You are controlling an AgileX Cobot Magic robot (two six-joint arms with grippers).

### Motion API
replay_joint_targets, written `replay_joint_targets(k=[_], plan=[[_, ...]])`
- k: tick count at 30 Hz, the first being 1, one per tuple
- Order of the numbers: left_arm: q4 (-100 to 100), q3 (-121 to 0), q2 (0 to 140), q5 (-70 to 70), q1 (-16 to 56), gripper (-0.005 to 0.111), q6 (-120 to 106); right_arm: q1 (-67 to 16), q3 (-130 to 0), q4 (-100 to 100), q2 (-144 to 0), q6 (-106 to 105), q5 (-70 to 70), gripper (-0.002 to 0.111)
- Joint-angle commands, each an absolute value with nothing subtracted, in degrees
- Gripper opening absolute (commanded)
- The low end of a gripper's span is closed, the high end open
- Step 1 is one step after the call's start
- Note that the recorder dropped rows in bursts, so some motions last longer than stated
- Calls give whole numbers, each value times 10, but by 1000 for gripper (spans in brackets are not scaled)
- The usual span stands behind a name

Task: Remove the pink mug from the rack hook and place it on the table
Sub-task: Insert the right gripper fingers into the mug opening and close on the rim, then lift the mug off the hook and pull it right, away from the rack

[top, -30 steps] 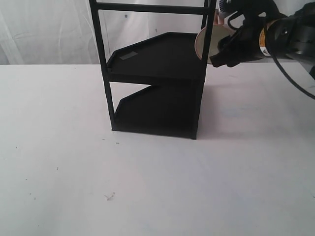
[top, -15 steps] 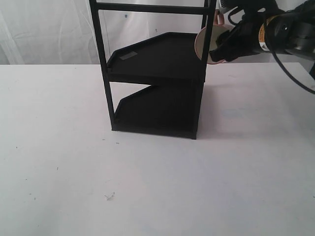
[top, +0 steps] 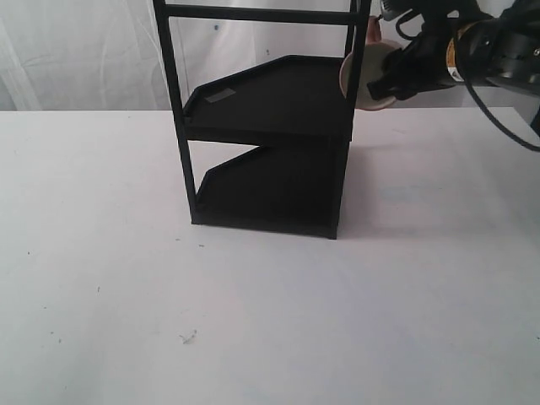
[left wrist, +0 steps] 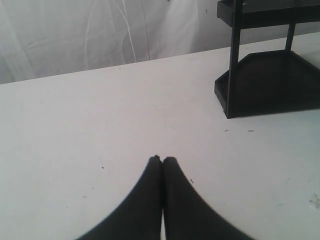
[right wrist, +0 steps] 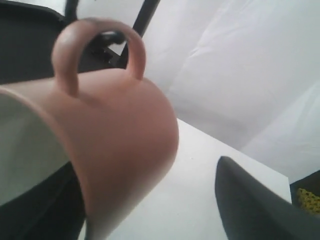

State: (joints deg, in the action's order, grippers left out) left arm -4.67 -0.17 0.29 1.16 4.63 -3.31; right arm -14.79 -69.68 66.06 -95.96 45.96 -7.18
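Observation:
The pink mug [right wrist: 115, 130] hangs by its loop handle on the rack hook [right wrist: 111, 36], a thin black peg at the top of the rack [top: 270, 101]. In the exterior view the mug's cream inside [top: 359, 78] shows beside the rack's right post. My right gripper [top: 384, 80] is open around the mug. One finger [right wrist: 250, 200] stands well apart from the mug's side, while the other is at the mug's open mouth. My left gripper [left wrist: 162, 159] is shut and empty, well above the table [left wrist: 100, 125], out of the exterior view.
The rack [left wrist: 270, 80] stands at the middle back of the white table [top: 253, 321], with two angled black tray shelves. A white curtain hangs behind. Small dark specks dot the tabletop in front.
My right gripper has shifted right at the mug, and the mug's opening has moved slightly right with it. The left gripper has not moved.

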Motion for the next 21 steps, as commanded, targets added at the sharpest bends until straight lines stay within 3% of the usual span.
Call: replay_joint_targets(k=[1, 21], plan=[[-46, 0, 0, 14, 45, 0, -29, -137, -709, 664, -968, 484, -59, 63], [-46, 0, 0, 14, 45, 0, -29, -137, -748, 678, -1009, 487, -66, 63]])
